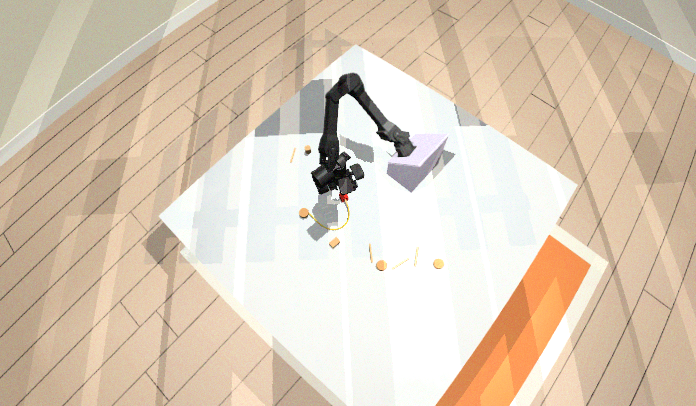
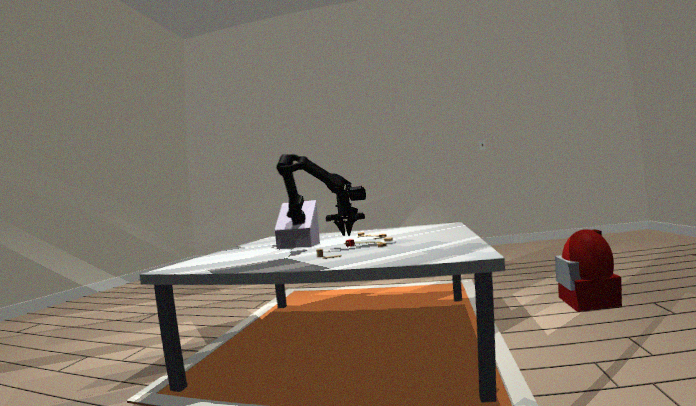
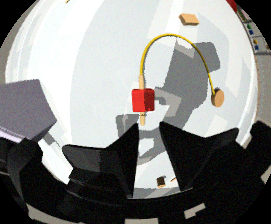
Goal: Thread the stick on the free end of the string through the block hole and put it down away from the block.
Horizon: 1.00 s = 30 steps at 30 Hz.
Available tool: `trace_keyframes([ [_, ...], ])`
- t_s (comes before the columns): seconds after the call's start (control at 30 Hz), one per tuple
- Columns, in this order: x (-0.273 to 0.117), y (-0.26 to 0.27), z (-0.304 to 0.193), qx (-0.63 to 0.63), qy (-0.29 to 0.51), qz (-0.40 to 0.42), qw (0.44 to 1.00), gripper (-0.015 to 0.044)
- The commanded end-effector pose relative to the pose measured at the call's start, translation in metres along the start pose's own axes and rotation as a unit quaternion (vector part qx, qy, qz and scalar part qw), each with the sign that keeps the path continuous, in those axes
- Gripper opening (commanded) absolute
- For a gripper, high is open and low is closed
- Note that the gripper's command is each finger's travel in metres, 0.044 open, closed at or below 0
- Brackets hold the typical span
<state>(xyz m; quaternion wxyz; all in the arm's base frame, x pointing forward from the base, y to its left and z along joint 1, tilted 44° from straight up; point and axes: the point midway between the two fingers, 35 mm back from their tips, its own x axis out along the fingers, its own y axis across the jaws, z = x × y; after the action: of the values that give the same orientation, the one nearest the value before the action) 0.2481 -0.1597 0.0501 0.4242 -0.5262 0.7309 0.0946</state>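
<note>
The small red block [image 1: 343,196] [image 2: 349,242] [image 3: 143,100] sits on the table. The thin wooden stick [image 3: 141,82] shows on both sides of it, with its middle hidden by the block, so it lies through the hole. The yellow string [image 1: 349,216] [image 3: 170,35] leaves the stick's far end and curves round to the round wooden button [image 1: 303,212] [image 3: 217,97]. The stick's bare end pokes out on the side nearer my fingers. My gripper [image 2: 346,234] [image 3: 148,125] is partly open and empty, pointing down above the table close to that end. Its fingertips are hidden in the top view.
A small tan block [image 1: 334,242] [image 3: 189,19] lies beyond the string's loop. Loose sticks [image 1: 370,253] [image 1: 400,263] [image 1: 416,256] and discs [image 1: 381,265] [image 1: 438,263] lie farther out. Another stick [image 1: 292,155] and a small cylinder [image 1: 307,149] lie behind the gripper. A large lilac block [image 1: 410,175] [image 2: 296,237] [image 3: 23,107] stands by the arm's base.
</note>
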Motion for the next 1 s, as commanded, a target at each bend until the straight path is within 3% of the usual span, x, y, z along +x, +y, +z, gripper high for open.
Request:
trace_keyframes([
  [0.0,0.009,0.002,0.000,-0.003,0.001,0.002,1.000,0.0124],
  [0.9,0.040,0.004,-0.003,-0.003,0.004,0.001,1.000,0.0124],
  [0.97,0.039,0.004,-0.004,-0.001,0.007,0.000,1.000,0.0071],
])
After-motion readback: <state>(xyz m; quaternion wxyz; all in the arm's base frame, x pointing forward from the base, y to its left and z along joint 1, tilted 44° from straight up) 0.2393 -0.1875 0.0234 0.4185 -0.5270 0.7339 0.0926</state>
